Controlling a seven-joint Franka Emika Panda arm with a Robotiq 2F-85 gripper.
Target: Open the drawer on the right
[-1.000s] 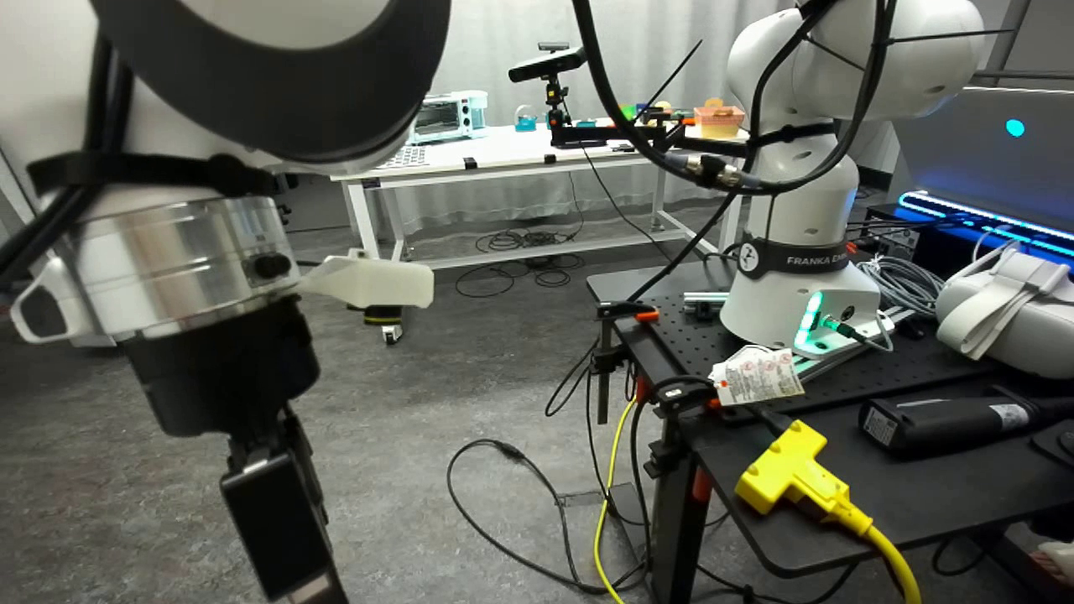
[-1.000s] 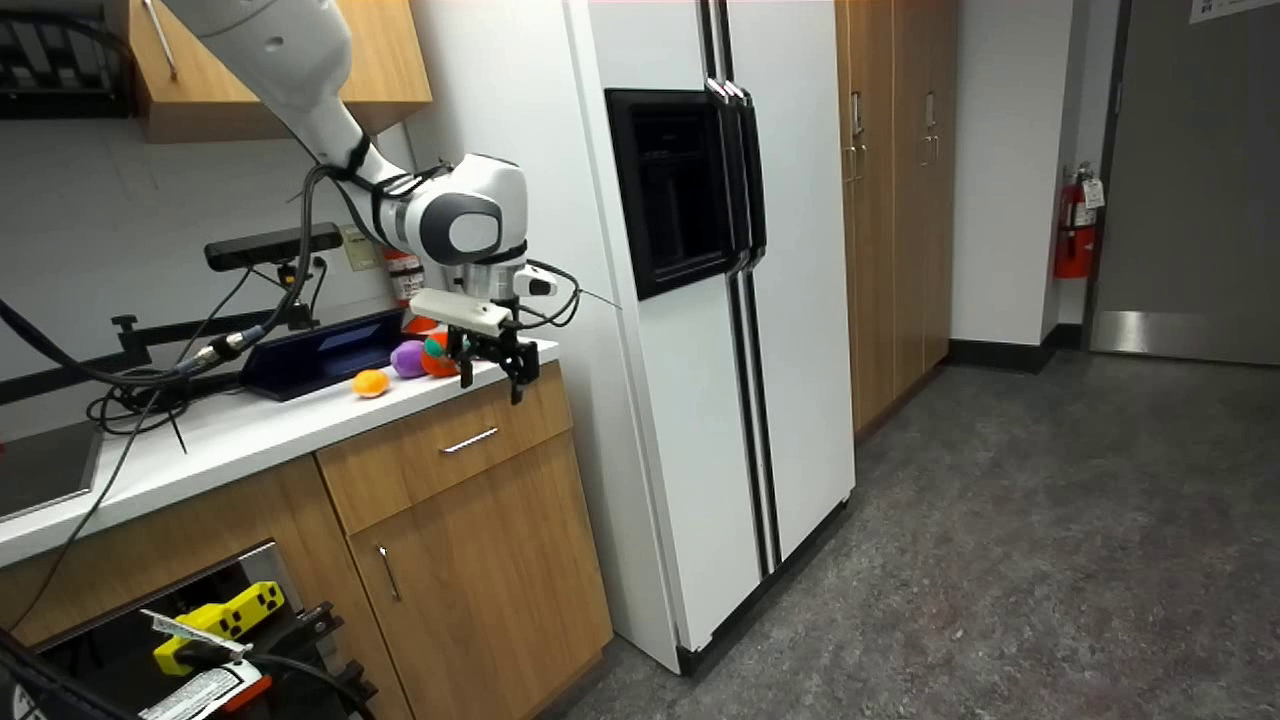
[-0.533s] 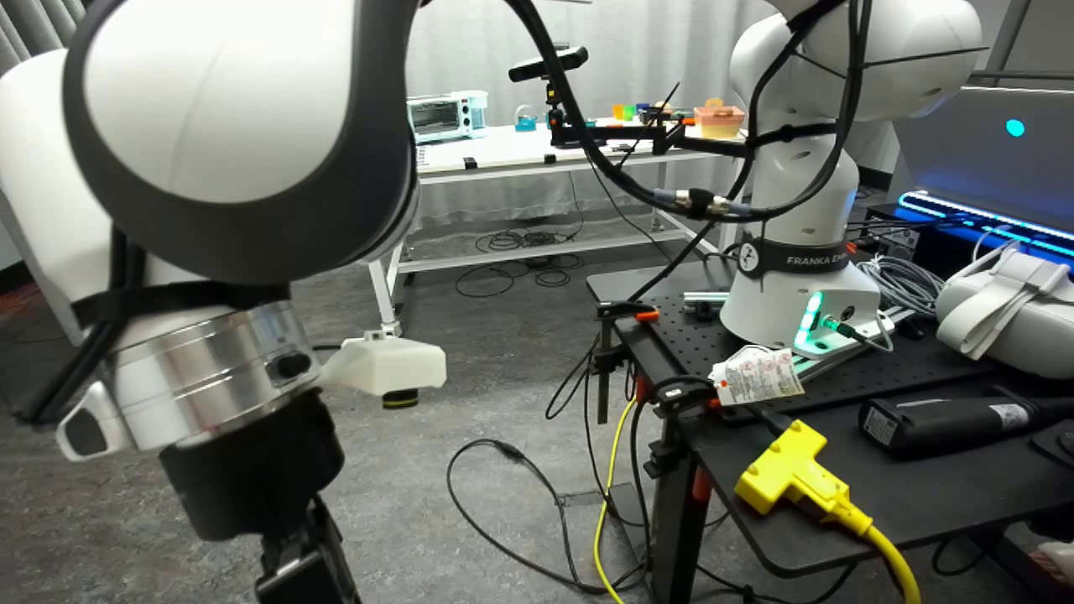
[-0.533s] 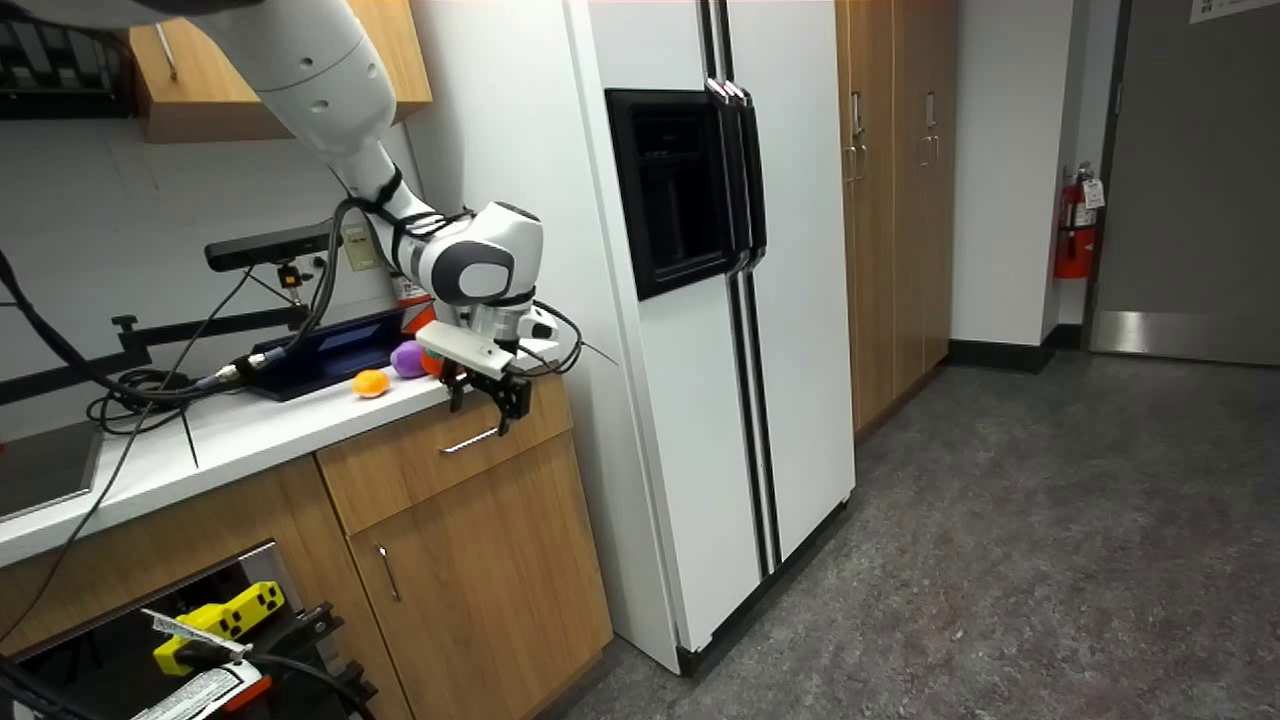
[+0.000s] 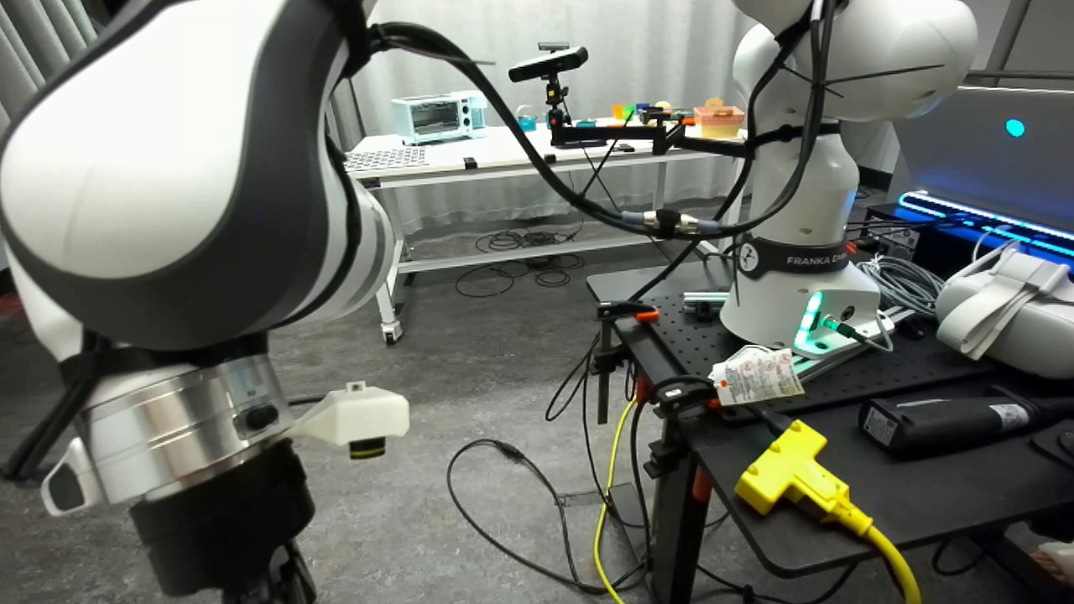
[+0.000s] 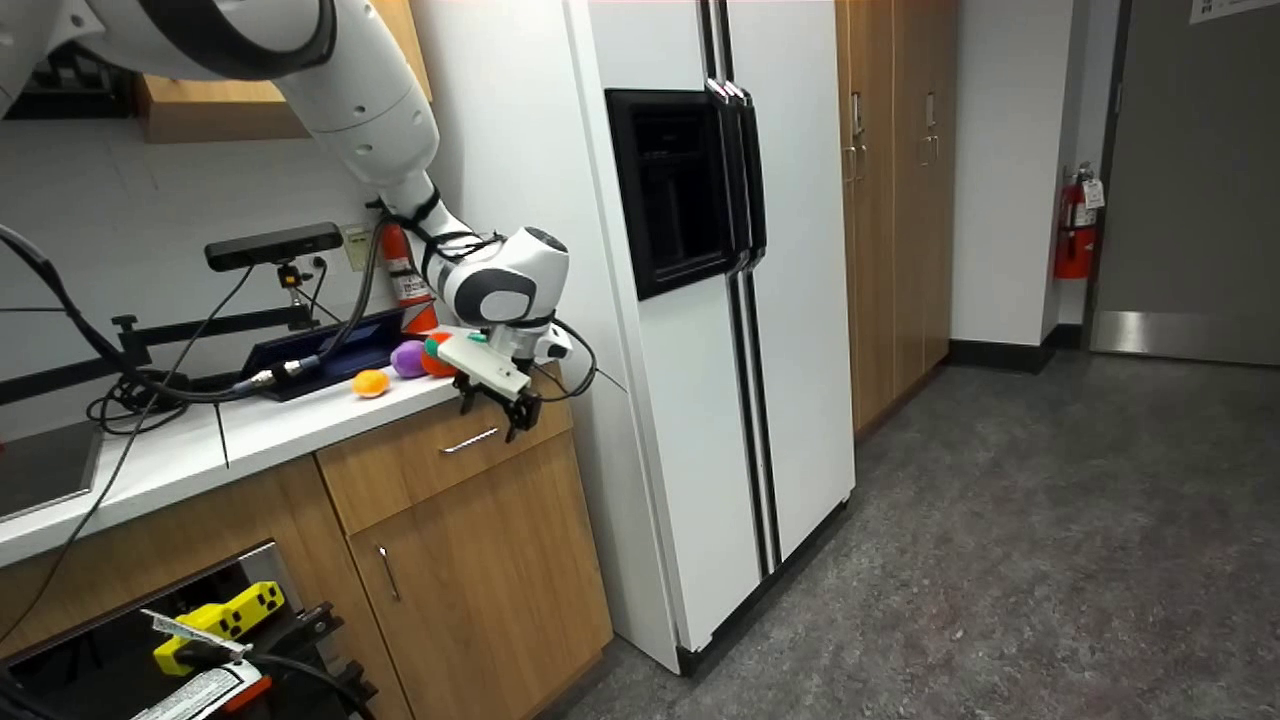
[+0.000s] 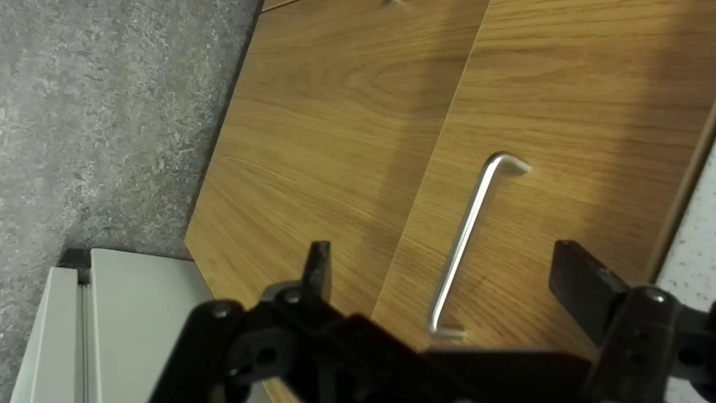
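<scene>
Grey floor (image 6: 1020, 540) — wooden cupboards (image 6: 908, 250)

One wooden drawer (image 6: 410, 470) with one handle (image 6: 470, 441), one refrigerator (image 6: 690, 400) and two fire extinguishers (image 6: 1075, 250) show in an exterior view. The worktop (image 6: 290, 425) there carries at least three round objects (image 6: 370, 383). In the wrist view the tool (image 7: 450, 277) shows two fingers (image 7: 587, 291).

The Panda arm (image 6: 370, 118) has smooth white shells (image 5: 126, 159) trimmed with charcoal bands (image 5: 285, 159). A black cable (image 5: 415, 35) runs along it, interrupted by a silver-and-black connector (image 5: 668, 221). A polished metal flange (image 5: 180, 411) carries the black claw (image 7: 440, 252), dotted with round screws (image 7: 292, 295). The white base (image 5: 751, 310) wears a black collar (image 5: 797, 258) lettered "FRANKA" and a glowing green light strip (image 5: 810, 317).
</scene>
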